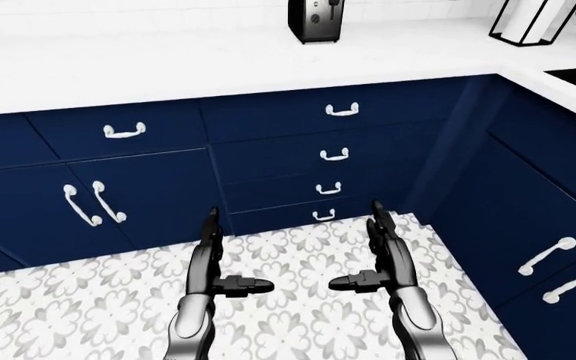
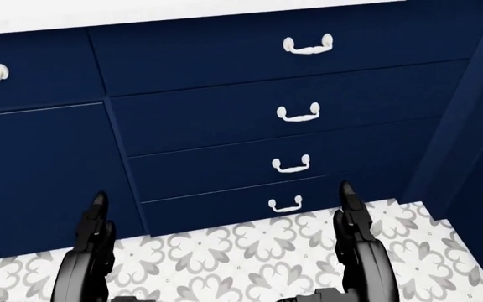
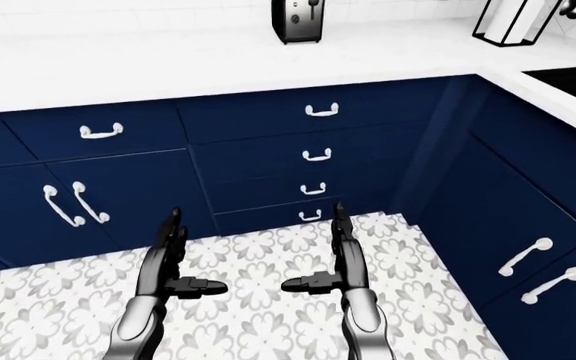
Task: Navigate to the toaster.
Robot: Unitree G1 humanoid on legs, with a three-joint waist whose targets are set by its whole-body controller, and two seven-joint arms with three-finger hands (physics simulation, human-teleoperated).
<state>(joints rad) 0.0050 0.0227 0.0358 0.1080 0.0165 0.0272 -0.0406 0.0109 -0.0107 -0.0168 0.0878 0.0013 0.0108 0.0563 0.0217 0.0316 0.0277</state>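
Toaster point(image 1: 316, 19) sits at the top of my left-eye view on the white counter point(image 1: 168, 64), above the drawers point(image 1: 338, 154), while my left hand point(image 1: 210, 259) and right hand point(image 1: 383, 255), fingers spread and empty, hang over open tiled floor point(image 1: 298, 255) bounded by cabinets ahead and right.

1. Both hands, left point(image 1: 230, 259) & right point(image 1: 368, 255), hang over bare patterned floor point(image 1: 298, 255), fingers spread, nothing between them.
2. Ahead: navy drawers point(image 1: 334, 154) w/ handles sticking out, close past the fingertips.
3. Right side: corner cabinets point(image 1: 548, 225) box in the right hand.
4. Counter point(image 1: 168, 64) mostly bare; toaster point(image 1: 316, 20) at top edge, white block-like holder near the corner.
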